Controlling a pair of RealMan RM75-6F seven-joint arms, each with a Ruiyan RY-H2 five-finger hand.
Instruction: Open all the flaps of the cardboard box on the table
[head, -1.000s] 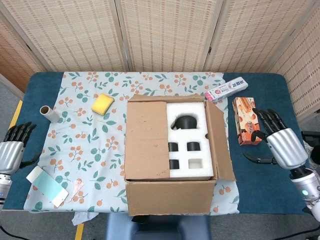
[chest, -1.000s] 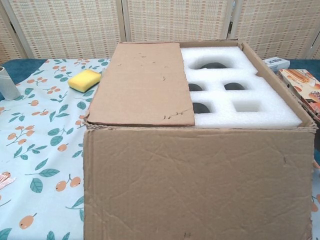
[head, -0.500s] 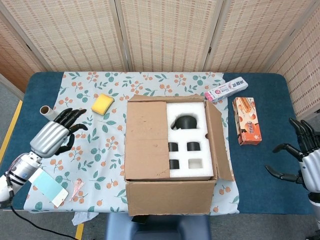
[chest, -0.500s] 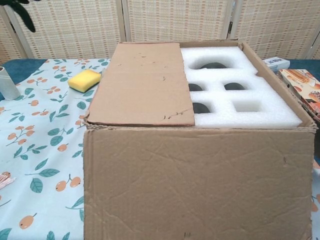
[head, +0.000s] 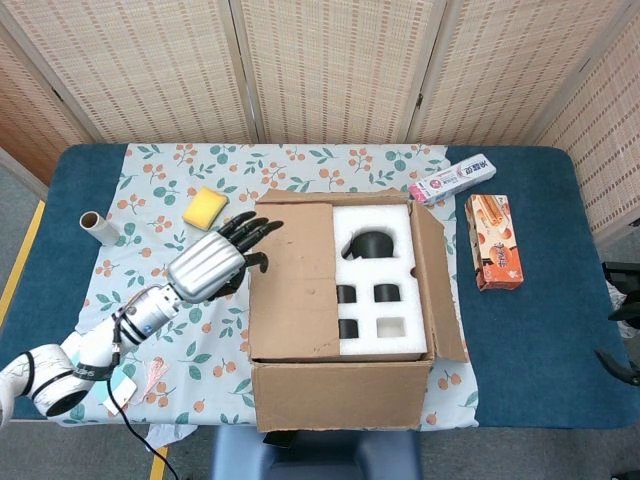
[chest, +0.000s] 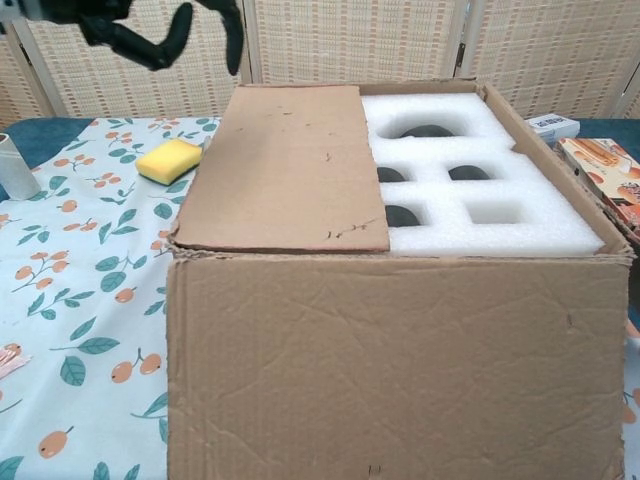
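Left of box: the left hand (head: 215, 262) hangs, fingers spread, just beside the closed left flap (head: 292, 280) of the brown cardboard box (chest: 400, 350); bare floral cloth (head: 165, 180) lies below it.
Left-side obstacles: a yellow sponge (head: 205, 208) sits near the box's far left corner; a cardboard tube (head: 98, 227) stands well apart near the cloth's edge.
Box top: the left flap lies flat over the left half; white foam insert (head: 378, 290) fills the right half.
Right of box: the right flap (head: 440, 285) stands tilted outward; an orange snack carton (head: 493, 241) and a white toothpaste box (head: 452, 179) lie on the blue tabletop (head: 540, 340) beyond it.
Near right: open tabletop.
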